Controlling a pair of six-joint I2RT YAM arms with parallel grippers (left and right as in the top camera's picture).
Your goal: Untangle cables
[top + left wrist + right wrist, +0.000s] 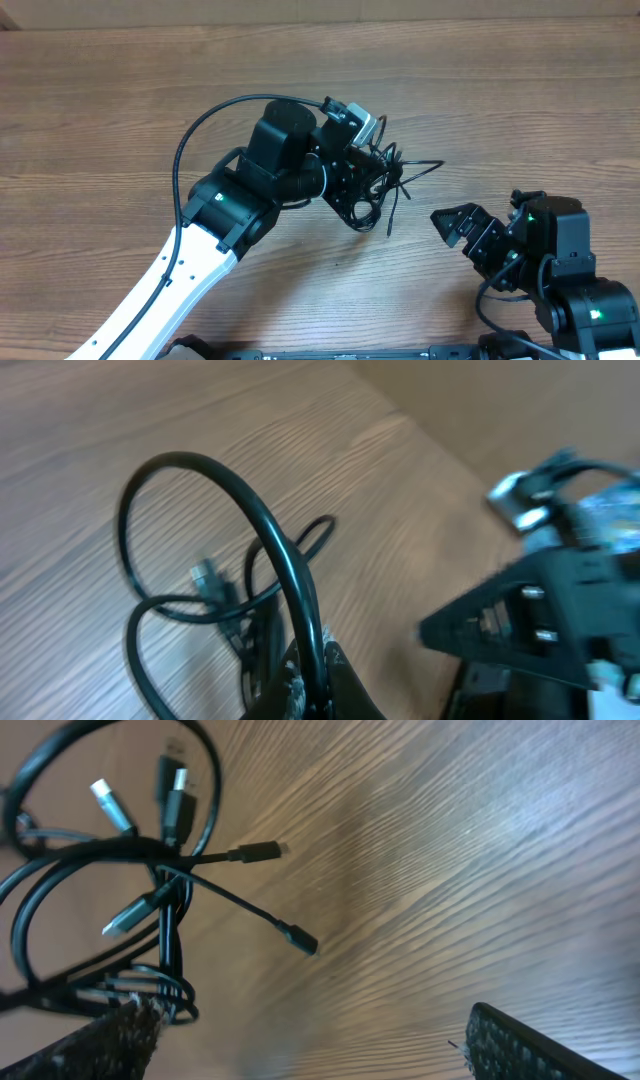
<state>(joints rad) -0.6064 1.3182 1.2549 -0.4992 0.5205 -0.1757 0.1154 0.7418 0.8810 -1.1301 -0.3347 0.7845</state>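
Black looped cables (160, 848), grainy wood table (120, 90)

Cables (388, 178): thin, glossy black cords bunched in one tangled knot, a little right of centre, held above the table (120, 120). Several loops overlap, and one big loop (185, 457) arches up. Loose strands poke out to the right and toward the near edge. Small plug ends (110, 805) fan out, some silver-tipped, some black. Not separated.
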